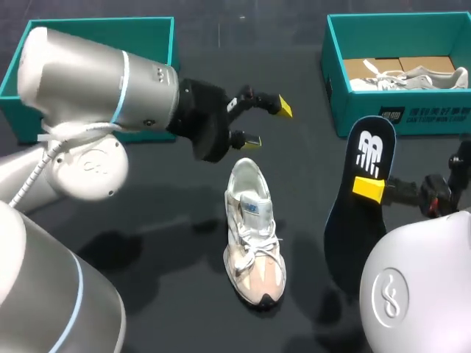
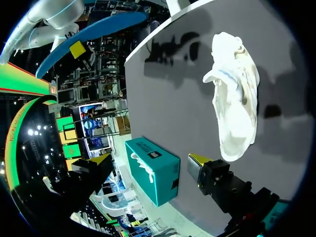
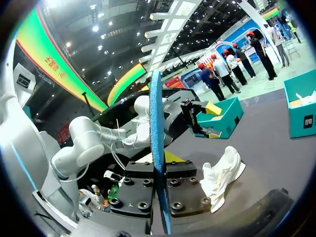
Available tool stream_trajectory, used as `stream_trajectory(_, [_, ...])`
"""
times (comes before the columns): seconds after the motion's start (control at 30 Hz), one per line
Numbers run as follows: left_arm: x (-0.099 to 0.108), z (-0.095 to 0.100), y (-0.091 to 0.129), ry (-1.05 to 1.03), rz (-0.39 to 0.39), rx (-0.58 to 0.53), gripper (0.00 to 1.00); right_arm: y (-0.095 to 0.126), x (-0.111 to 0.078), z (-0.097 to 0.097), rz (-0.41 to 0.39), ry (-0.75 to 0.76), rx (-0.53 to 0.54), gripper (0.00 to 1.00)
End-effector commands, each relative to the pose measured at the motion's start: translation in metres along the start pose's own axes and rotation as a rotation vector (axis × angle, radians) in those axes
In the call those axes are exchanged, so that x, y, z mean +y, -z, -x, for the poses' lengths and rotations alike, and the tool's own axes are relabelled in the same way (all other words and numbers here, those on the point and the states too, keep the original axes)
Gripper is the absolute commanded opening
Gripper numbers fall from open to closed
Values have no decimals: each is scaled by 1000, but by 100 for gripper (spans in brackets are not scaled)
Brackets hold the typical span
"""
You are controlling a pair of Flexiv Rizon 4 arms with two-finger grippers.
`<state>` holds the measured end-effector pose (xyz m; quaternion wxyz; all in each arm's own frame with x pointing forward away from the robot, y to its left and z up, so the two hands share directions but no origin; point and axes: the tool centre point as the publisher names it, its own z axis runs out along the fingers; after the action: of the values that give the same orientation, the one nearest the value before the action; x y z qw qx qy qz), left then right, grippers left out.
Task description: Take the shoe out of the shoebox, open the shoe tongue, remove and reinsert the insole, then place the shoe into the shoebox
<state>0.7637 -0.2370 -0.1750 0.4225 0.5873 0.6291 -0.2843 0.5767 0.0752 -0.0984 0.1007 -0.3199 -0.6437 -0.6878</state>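
A white and beige sneaker (image 1: 254,232) lies on the black table, toe toward me, with nothing touching it. My left gripper (image 1: 268,123) hovers open just beyond its heel, and its wrist view shows the sneaker (image 2: 234,98) off to one side of the fingers. My right gripper (image 1: 372,190) is shut on a dark insole (image 1: 357,206), held up on edge to the right of the sneaker. In the right wrist view the insole (image 3: 157,138) stands edge-on between the fingers, with the sneaker (image 3: 222,173) beside them. The teal shoebox (image 1: 338,81) stands at the far right.
A second white shoe (image 1: 408,77) lies inside the far-right shoebox, which also shows ahead of my left gripper as a teal box (image 2: 153,170). Another teal box (image 1: 96,37) stands at the far left, partly hidden behind my left arm.
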Motion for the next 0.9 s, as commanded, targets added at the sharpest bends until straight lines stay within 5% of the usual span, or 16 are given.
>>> stream_trajectory(0.03, [-6, -9, 9, 10, 0, -247, 100, -35, 16, 19, -62, -112, -4, 0])
stream_trajectory(0.4, [-6, -9, 9, 10, 0, -247, 100, -35, 16, 19, -62, -112, -4, 0])
stream_trajectory(0.57, [-7, -6, 14, -15, 3, -343, 100, -60, 24, 49, -217, -278, -101, 0])
stream_trajectory(0.67, [-3, -3, 17, -37, -23, -403, 100, -74, 21, 66, -281, -452, -50, 0])
stream_trajectory(0.9, [-1, -1, 18, -55, -36, -419, 100, -76, 19, 72, -292, -443, -93, 0])
